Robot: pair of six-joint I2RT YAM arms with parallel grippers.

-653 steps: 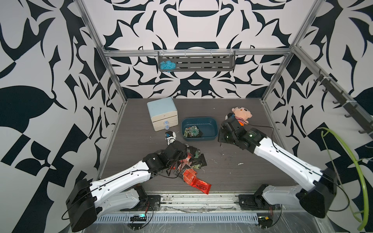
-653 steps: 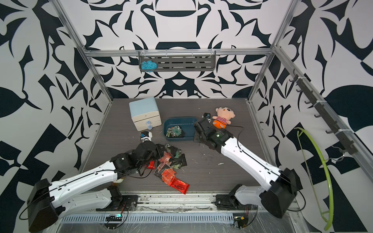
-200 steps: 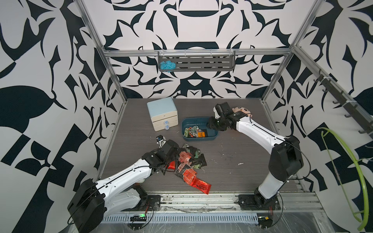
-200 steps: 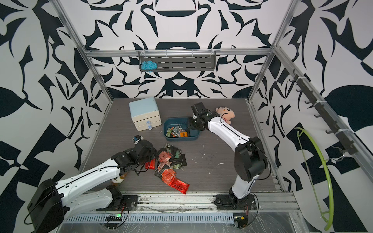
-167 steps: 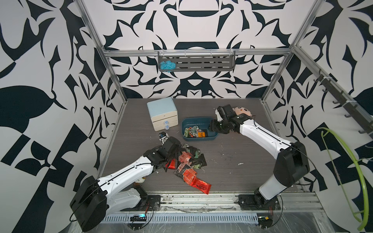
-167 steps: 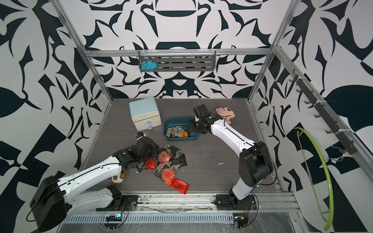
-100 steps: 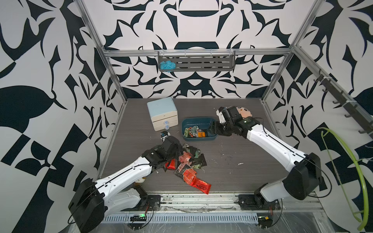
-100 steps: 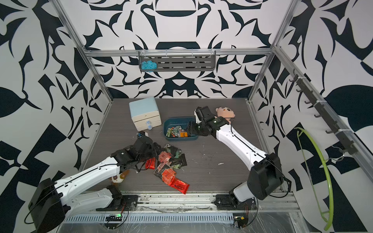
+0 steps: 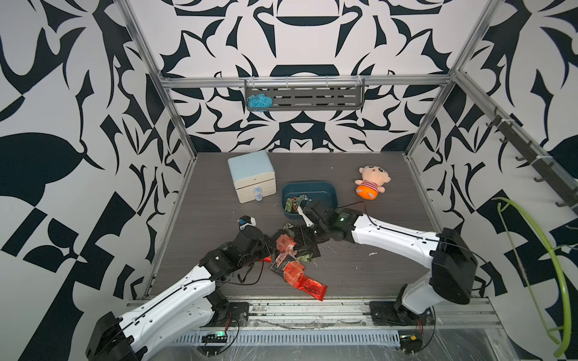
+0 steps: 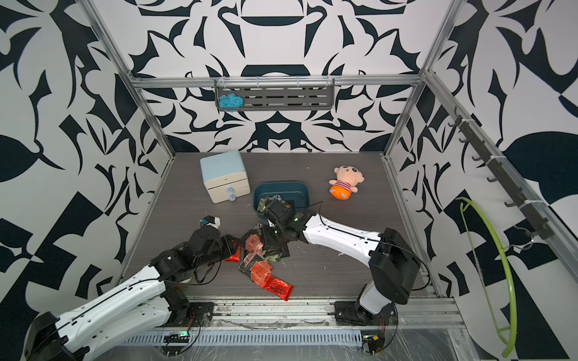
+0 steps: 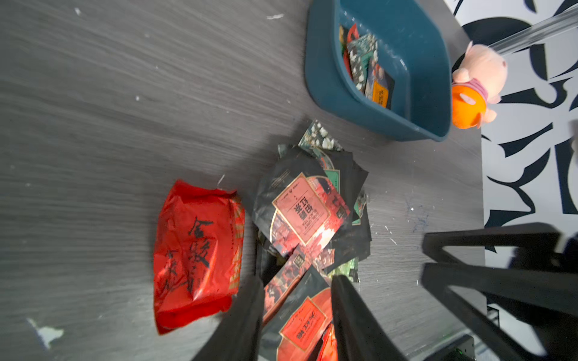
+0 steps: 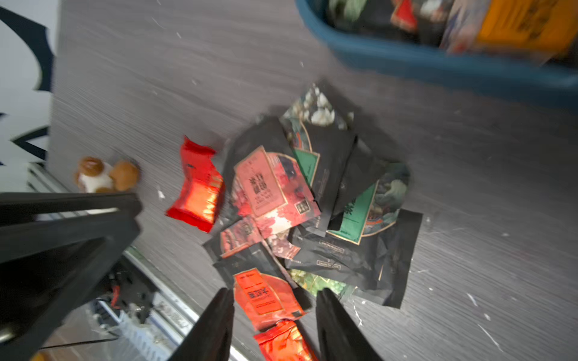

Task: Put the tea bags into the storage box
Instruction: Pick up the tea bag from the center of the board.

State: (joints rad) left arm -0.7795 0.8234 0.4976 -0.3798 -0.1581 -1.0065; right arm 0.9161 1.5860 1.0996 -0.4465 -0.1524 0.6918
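Note:
Several tea bags lie heaped on the dark table in both top views, black, red and green foil sachets. More tea bags lie inside the teal storage box behind the heap. My left gripper is open at the heap's left edge, a black sachet with an orange-red label lying between its fingers. A red sachet lies beside it. My right gripper is open over the heap's right side, framing an orange-labelled sachet. Neither pinches anything.
A pale blue and cream drawer cabinet stands left of the box, a plush doll to its right. A long red sachet reaches toward the front rail. A small brown and white toy lies near the front left edge.
My right arm has swung from over the storage box down to the right side of the heap. My left gripper has stayed at the heap's left edge.

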